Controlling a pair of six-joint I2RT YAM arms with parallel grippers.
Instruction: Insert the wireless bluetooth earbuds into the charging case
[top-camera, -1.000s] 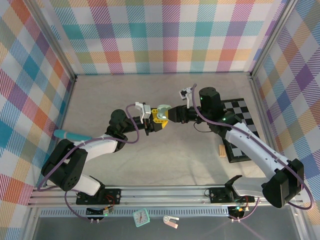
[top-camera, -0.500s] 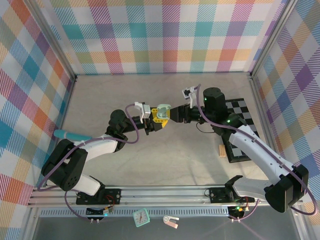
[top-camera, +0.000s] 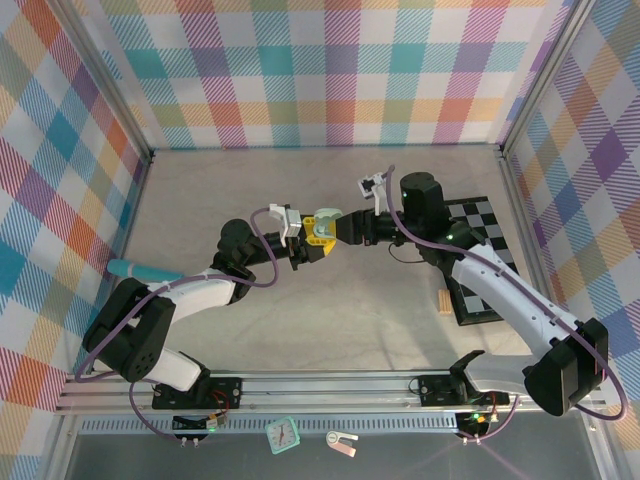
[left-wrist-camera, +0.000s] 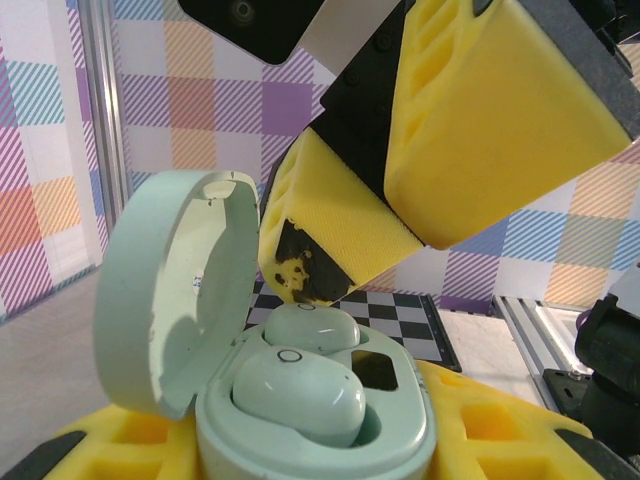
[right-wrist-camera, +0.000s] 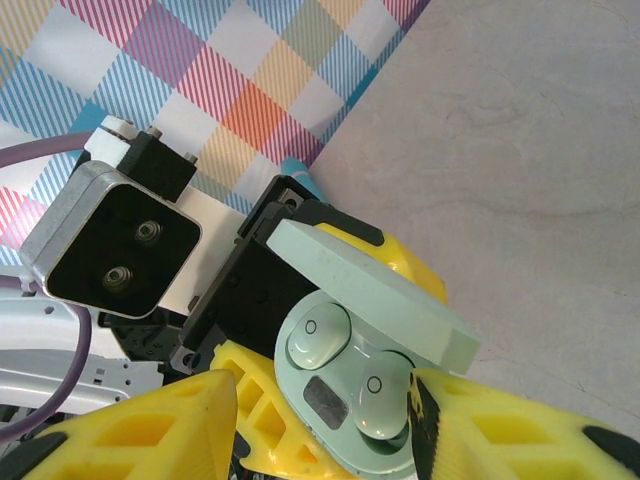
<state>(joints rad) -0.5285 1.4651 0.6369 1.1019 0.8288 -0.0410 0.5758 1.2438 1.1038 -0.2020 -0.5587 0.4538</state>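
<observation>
From the overhead camera I see both arms meeting above the middle of the table (top-camera: 250, 190), away from the checkerboard (top-camera: 485, 255) on the right. The left gripper (top-camera: 316, 238) is clamped on the pale green charging case (top-camera: 325, 216), holding it up off the surface. The right gripper (top-camera: 337, 229) faces it from the other side, fingertips right at the case. At this size I cannot make out which way the case's long axis runs.

On the left wrist camera the case sits low in the middle, between this gripper's own yellow pads. It is a smooth, rounded pebble shape with its mouth facing up. Its lid (left-wrist-camera: 170, 290) stands nearly upright on the left, hollow side turned towards the wells. Two glossy pale green earbuds (left-wrist-camera: 300, 395) sit in the wells, one in front of the other, each marked with a small ring. One yellow finger of the right gripper hangs just above the rear earbud. I cannot tell whether it touches.

On the right wrist camera the case's long axis runs from upper left to lower right, and the earbuds lie side by side along it with a dark patch between them. The lid is hinged back on the upper right. My right jaws stand apart, one finger on each side of the case, gripping nothing.
</observation>
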